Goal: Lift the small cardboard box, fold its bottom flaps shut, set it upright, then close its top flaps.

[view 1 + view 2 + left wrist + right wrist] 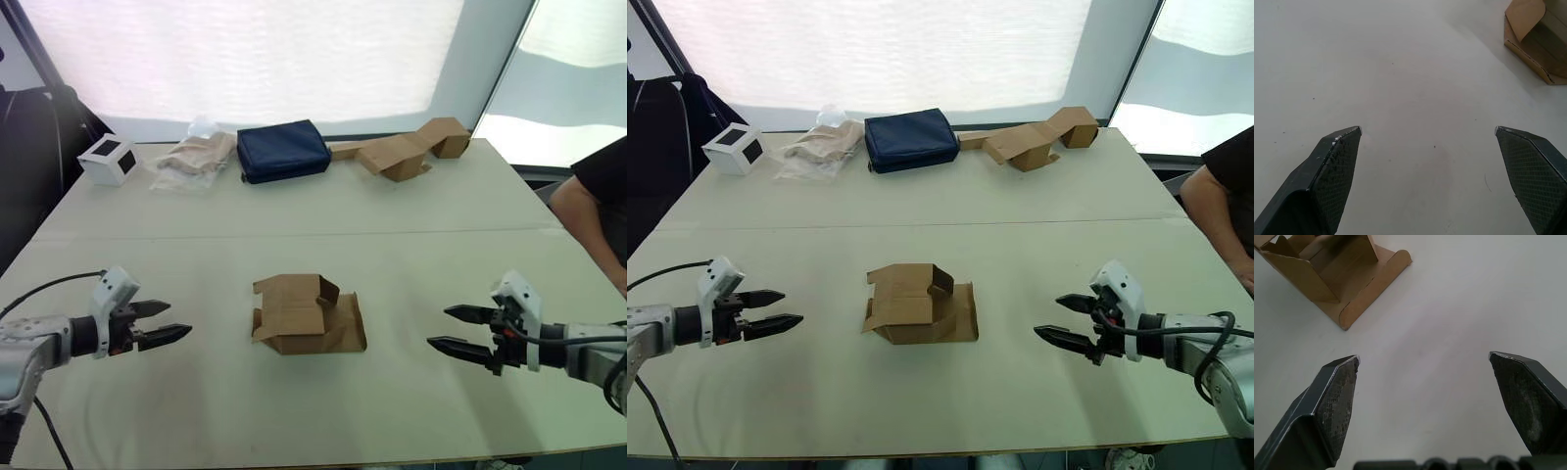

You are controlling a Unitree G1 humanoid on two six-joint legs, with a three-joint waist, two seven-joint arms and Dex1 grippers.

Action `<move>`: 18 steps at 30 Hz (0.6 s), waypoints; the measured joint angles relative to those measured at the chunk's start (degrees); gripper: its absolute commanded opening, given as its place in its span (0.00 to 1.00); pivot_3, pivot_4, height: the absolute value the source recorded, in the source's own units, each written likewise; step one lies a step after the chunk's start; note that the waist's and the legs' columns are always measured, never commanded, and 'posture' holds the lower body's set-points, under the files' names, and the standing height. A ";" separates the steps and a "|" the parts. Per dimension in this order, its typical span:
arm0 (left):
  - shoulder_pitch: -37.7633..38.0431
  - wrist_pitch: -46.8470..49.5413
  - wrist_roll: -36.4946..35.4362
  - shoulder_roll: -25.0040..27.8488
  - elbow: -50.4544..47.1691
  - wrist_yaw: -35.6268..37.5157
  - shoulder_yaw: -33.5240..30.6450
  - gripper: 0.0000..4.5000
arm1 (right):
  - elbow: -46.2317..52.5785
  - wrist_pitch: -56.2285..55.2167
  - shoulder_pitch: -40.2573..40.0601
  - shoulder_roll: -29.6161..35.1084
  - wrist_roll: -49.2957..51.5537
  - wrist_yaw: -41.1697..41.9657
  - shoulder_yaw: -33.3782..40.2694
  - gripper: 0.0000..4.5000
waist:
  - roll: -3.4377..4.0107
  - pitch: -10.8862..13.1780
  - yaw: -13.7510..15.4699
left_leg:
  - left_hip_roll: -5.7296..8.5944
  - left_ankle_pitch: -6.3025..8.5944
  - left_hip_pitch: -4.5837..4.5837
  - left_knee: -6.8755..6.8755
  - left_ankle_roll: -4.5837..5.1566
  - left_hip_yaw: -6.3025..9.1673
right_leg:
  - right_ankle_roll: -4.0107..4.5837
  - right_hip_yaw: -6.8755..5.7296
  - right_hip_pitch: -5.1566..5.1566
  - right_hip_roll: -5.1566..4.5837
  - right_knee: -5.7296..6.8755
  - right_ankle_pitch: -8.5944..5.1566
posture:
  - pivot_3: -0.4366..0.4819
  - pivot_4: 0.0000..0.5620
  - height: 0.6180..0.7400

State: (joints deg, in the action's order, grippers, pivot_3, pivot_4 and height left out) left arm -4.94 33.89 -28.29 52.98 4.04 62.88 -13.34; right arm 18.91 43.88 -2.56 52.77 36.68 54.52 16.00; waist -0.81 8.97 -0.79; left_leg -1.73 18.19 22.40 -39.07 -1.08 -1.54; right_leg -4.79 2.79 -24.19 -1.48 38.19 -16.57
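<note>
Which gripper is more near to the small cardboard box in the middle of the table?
Roughly equal; the left gripper looks marginally nearer. It hovers to the left of the small cardboard box, the right gripper to its right. Both are open and clear of it.

The small cardboard box (310, 315) lies on the table (392, 235) between the left gripper (167, 323) and right gripper (456, 331).

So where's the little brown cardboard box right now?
The small brown cardboard box lies on the near half of the white table, midway between the open left gripper and right gripper.
</note>
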 measured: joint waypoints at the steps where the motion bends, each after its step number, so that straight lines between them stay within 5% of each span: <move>1: 0.00 0.11 0.00 0.00 0.00 -0.07 0.00 1.00 | 0.00 -0.01 0.04 -0.01 -0.03 -0.10 0.00 0.99 | 0.00 0.00 0.00 | 0.00 0.00 0.00 0.00 0.00 0.00 | 0.00 0.00 0.00 0.00 0.00 0.00 | 0.48 0.27 1.00; 18: -2.57 -2.28 1.50 -0.55 2.83 -1.12 0.27 1.00 | 1.53 -0.03 -0.71 -2.36 -0.41 -2.43 -0.04 0.99 | 0.00 0.00 0.00 | 0.00 0.00 0.00 -0.01 0.00 0.00 | 0.00 -0.01 0.00 0.01 0.01 0.00 | 0.48 0.27 1.00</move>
State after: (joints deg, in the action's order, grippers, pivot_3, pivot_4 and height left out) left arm -7.51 31.61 -26.79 52.43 6.87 61.76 -13.06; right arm 20.45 43.85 -3.27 50.40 36.27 52.09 15.97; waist -0.81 8.97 -0.80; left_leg -1.73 18.19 22.40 -39.08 -1.08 -1.54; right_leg -4.79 2.78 -24.19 -1.48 38.20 -16.57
